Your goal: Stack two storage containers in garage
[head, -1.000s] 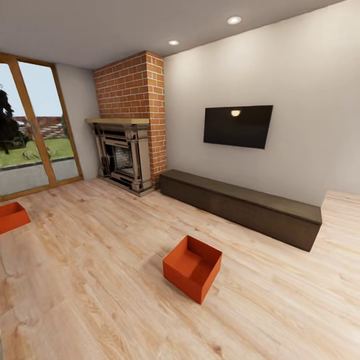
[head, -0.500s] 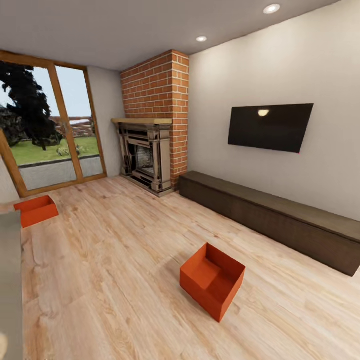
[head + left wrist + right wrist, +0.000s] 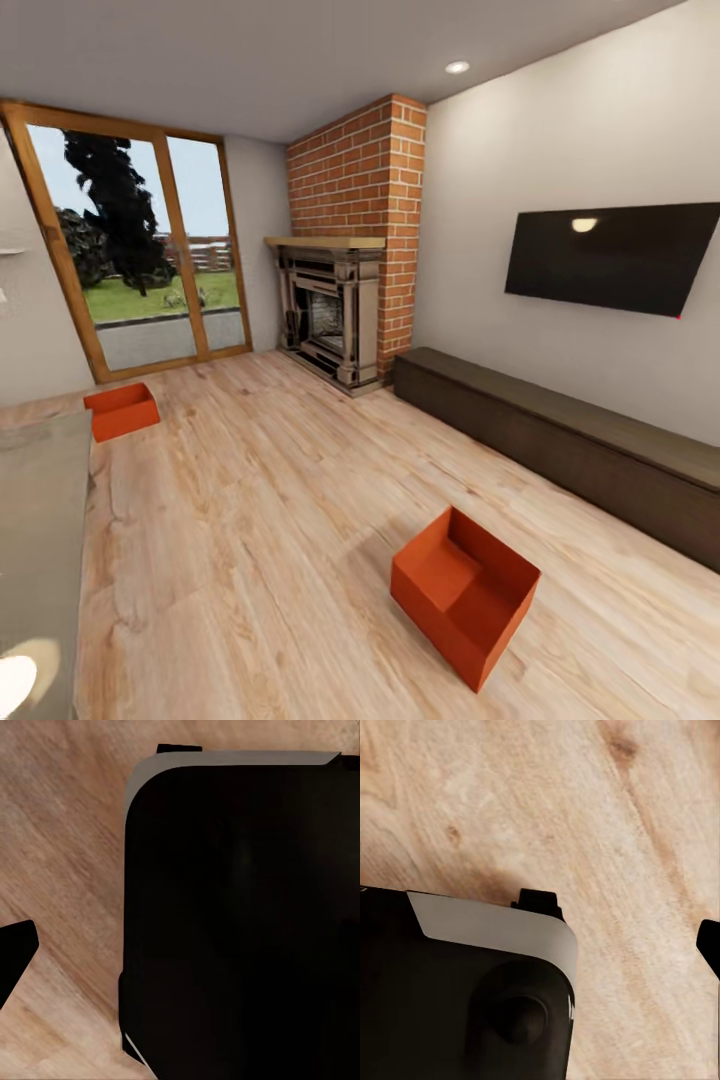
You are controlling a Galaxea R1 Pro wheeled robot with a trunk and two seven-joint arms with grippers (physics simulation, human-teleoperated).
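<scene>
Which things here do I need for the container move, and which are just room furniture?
Needed:
- near storage container, on the wood floor
- far storage container, by the glass doors

Just furniture:
- TV
- long dark cabinet
- brick fireplace

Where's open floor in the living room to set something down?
Widest bare planks: between the far container by the glass door and the near container. Also in front of the fireplace. Tighter between the near container and the low cabinet.
</scene>
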